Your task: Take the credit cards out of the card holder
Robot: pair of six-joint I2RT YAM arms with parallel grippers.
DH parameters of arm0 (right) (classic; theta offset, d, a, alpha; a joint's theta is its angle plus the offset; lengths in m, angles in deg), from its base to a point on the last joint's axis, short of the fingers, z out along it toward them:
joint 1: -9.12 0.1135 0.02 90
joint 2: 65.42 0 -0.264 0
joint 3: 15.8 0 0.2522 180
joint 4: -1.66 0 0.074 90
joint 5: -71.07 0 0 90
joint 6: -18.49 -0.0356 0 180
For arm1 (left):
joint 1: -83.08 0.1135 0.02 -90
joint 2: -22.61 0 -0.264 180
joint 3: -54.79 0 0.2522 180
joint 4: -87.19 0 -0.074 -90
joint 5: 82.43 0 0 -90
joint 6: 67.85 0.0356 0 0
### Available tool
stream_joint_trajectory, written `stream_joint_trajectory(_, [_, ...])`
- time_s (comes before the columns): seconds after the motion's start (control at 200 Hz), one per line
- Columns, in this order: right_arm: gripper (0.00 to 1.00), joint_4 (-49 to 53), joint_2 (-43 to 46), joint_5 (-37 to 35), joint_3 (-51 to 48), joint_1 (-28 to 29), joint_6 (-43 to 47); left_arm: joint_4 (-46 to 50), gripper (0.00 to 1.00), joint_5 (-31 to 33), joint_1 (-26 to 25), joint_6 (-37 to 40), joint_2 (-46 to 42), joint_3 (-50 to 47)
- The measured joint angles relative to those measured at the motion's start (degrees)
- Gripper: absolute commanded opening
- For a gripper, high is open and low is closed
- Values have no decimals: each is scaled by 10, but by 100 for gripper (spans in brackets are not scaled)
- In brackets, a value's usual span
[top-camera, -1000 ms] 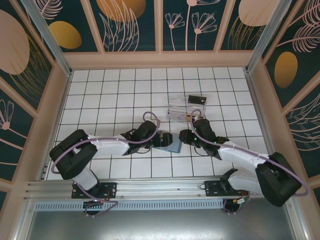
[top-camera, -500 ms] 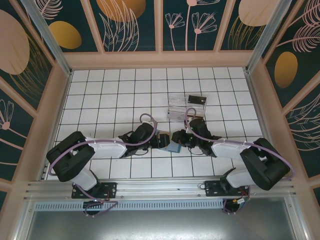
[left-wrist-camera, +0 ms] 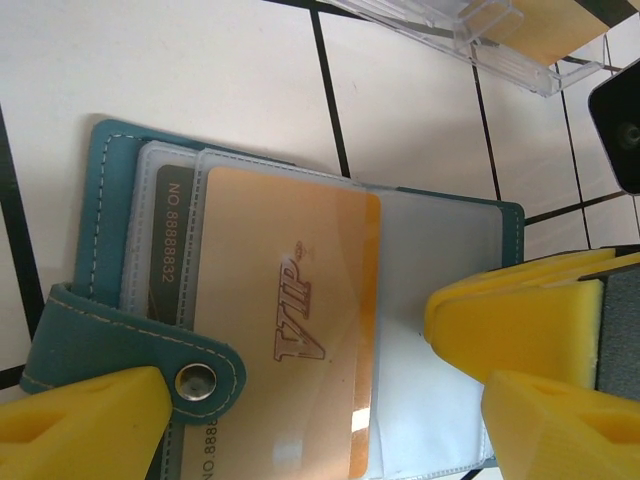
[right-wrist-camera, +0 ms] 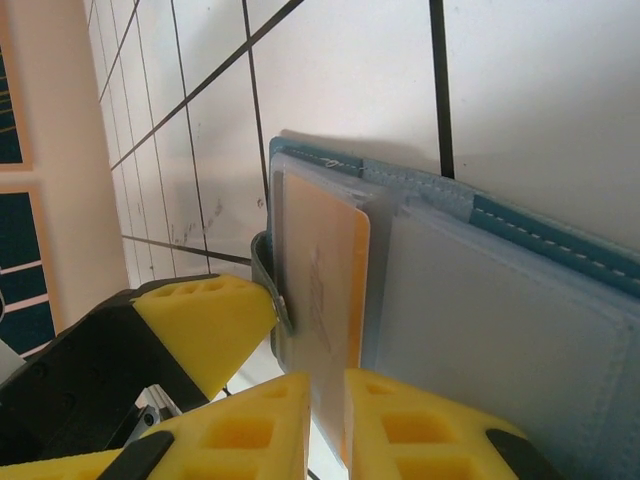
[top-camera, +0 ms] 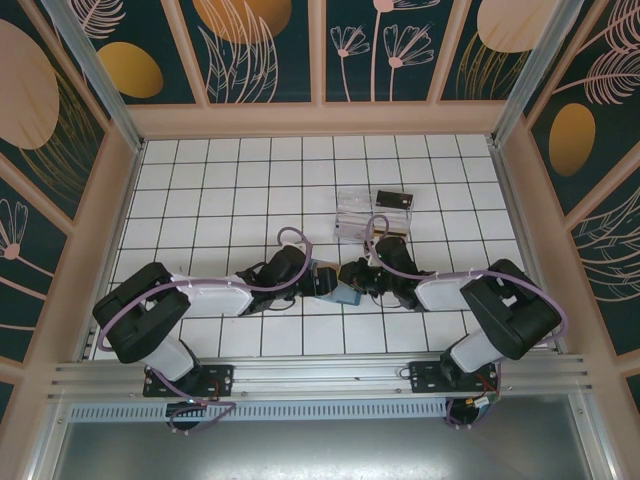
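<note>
Open teal card holder [left-wrist-camera: 105, 330]: orange card [left-wrist-camera: 290, 300] "VIP", grey card [left-wrist-camera: 172, 230] "NO.8888832". Left gripper [top-camera: 322, 280] released; right gripper [right-wrist-camera: 328, 400] part open near orange card.

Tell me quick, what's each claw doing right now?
Left claw: open, spread over the card holder.
Right claw: part open, near the orange VIP card's edge.

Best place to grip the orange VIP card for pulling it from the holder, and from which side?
Probably the card by its long edge away from the snap strap: that edge lies exposed over the clear sleeve, while the strap overlaps the opposite edge. Come in low from the sleeve side of the holder, pinch that edge and draw it flat away from the strap.
</note>
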Motion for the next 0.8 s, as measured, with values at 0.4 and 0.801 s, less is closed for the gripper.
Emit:
stream_joint_trajectory(0.4, [18, 16, -2, -4, -5, 0, -3, -31, 45, -22, -1, -24, 7, -8])
stream_joint_trajectory(0.801, [18, 43, 10, -8, -4, 2, 7, -27, 38, -19, -1, -28, 7, -8])
